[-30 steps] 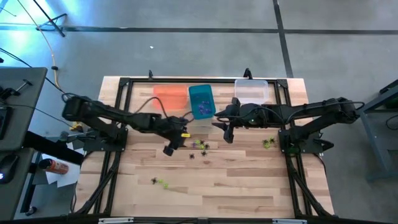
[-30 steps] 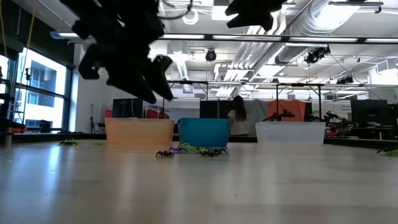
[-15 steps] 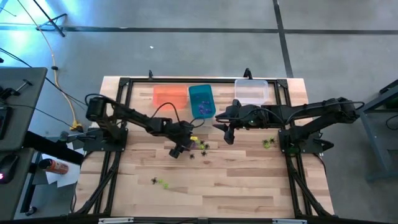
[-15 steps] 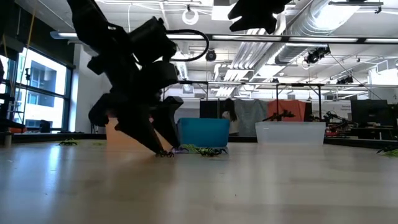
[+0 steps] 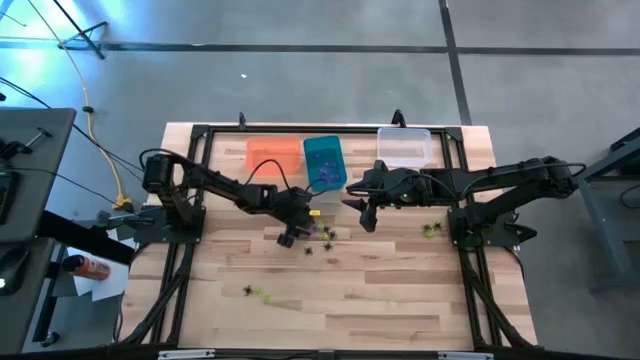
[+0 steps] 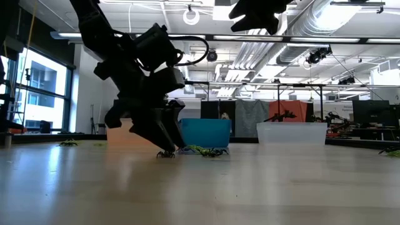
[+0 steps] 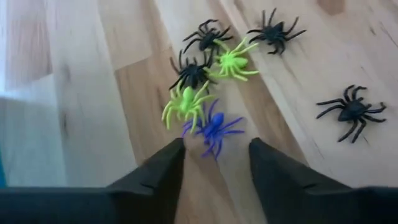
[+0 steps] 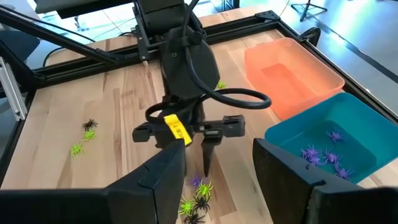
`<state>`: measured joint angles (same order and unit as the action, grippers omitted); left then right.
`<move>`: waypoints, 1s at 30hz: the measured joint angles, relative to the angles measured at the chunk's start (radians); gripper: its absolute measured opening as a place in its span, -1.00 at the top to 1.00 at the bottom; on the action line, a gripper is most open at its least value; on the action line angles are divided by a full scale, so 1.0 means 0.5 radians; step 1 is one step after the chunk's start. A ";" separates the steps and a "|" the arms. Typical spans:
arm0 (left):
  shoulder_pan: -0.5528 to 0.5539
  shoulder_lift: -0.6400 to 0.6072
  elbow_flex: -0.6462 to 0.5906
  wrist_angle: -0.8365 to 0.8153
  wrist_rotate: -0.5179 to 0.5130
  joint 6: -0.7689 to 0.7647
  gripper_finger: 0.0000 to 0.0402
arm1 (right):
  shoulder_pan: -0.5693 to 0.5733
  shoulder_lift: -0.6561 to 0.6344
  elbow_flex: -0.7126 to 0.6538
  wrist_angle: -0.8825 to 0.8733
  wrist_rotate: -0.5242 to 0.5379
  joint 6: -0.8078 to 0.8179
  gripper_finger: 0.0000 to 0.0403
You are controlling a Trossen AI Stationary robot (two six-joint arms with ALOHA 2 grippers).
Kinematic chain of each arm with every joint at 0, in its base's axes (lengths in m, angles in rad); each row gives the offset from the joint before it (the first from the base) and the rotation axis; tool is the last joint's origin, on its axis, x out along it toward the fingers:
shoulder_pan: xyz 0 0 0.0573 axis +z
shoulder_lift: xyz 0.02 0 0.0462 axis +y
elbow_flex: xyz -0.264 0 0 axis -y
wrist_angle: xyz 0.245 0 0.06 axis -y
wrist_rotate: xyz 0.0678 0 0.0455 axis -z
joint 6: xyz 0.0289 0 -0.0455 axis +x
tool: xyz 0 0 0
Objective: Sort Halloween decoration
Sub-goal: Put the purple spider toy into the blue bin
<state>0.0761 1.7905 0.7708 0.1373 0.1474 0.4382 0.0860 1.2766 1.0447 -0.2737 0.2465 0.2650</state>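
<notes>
At the middle of the pale wooden slatted desk (image 5: 380,290), the left gripper (image 5: 289,238) is lowered to the surface with its jaws released, tips apart on either side of a small purple plastic spider (image 7: 213,132), not yet touching it as far as the left wrist view shows. That spider lies at the near edge of a little cluster: two yellow-green plastic spiders (image 7: 186,104), only the nearer one touching it, with three small black plastic spiders (image 7: 193,73) among and just beyond them, and a fourth black one (image 7: 351,112) apart to one side. Near the desk's front edge lies a separate trio of trinkets (image 5: 255,292), and another small heap (image 5: 432,230) sits toward the right side. The right gripper (image 5: 365,213) hangs above the desk just right of the cluster, jaws spread and empty. Along the far edge stand an orange plastic bin (image 5: 273,156), a teal plastic bin (image 5: 324,163) holding purple spiders (image 8: 323,155), and a clear plastic bin (image 5: 404,147).
</notes>
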 joint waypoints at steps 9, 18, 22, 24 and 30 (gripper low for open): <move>0.021 -0.001 -0.001 0.001 -0.016 0.046 0.95 | 0.000 0.001 0.000 0.000 0.000 -0.002 0.08; 0.002 -0.001 -0.002 0.048 -0.021 0.009 0.93 | -0.005 0.001 0.001 0.000 0.002 -0.002 0.08; 0.005 -0.001 -0.002 0.049 -0.002 -0.181 0.99 | -0.005 0.001 0.001 -0.001 0.002 0.014 0.08; 0.013 -0.010 -0.003 0.045 0.004 -0.238 1.00 | -0.005 0.001 0.001 -0.001 0.002 0.014 0.08; 0.060 -0.138 0.001 -0.032 0.111 -0.375 1.00 | -0.005 0.002 0.001 -0.005 0.003 0.014 0.08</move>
<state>0.1059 1.7216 0.7711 0.1211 0.2031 0.2505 0.0834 1.2774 1.0451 -0.2761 0.2478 0.2722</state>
